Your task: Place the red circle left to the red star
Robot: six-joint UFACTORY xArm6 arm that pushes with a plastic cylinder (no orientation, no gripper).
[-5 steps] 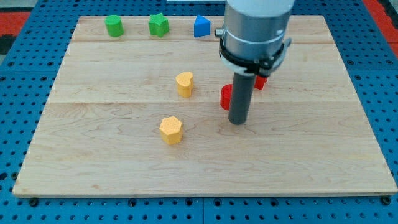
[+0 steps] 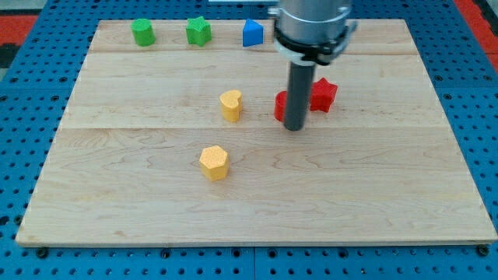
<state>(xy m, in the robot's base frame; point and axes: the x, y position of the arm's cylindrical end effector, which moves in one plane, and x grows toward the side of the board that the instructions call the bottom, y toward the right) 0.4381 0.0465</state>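
The red circle (image 2: 281,106) sits on the wooden board, partly hidden behind my rod. The red star (image 2: 323,94) lies just to its right, a little higher in the view. My tip (image 2: 294,127) rests on the board just below and right of the red circle, close against it, and lower left of the star.
A yellow heart-like block (image 2: 230,105) lies left of the red circle. A yellow hexagon (image 2: 214,162) is further down-left. Along the top edge stand a green round block (image 2: 142,32), a green star (image 2: 198,31) and a blue block (image 2: 252,33). The wooden board (image 2: 117,194) sits on a blue pegboard.
My rod has moved toward the view's top. The red circle has shifted slightly upward, and the red star now shows fully beside it.
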